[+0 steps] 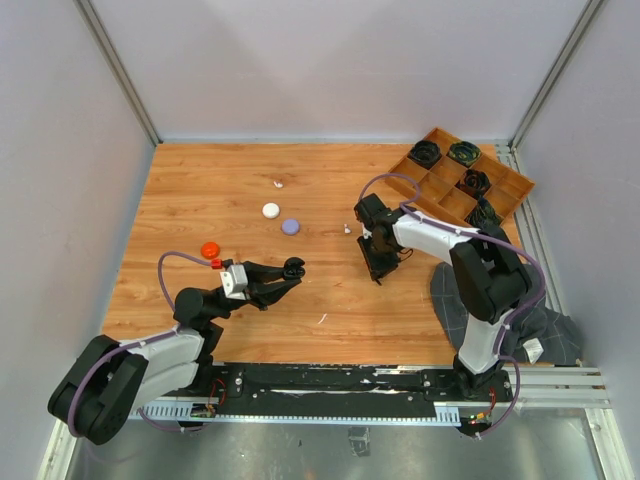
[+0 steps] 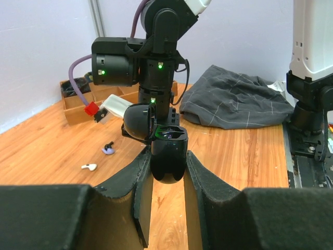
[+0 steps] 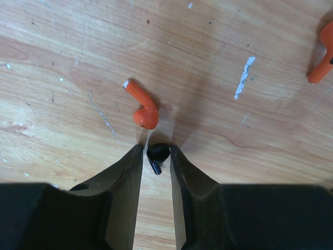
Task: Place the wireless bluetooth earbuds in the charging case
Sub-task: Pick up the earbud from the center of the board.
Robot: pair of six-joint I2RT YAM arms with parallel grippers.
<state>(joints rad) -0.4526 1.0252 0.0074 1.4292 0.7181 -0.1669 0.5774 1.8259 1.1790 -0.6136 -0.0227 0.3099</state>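
We count five earbuds (orange bud, second orange bud, black bud, white bud, purple bud), one case, three pucks and four coils in the far-right-corner tray. The left arm stretches low from the near left corner, left gripper clenched on the open case. The right arm arches down at the middle of the table, right gripper flanking the black bud there, whether pinching we cannot tell. The orange bud lies just beyond its fingertips, and a cloth lies at the near right corner.
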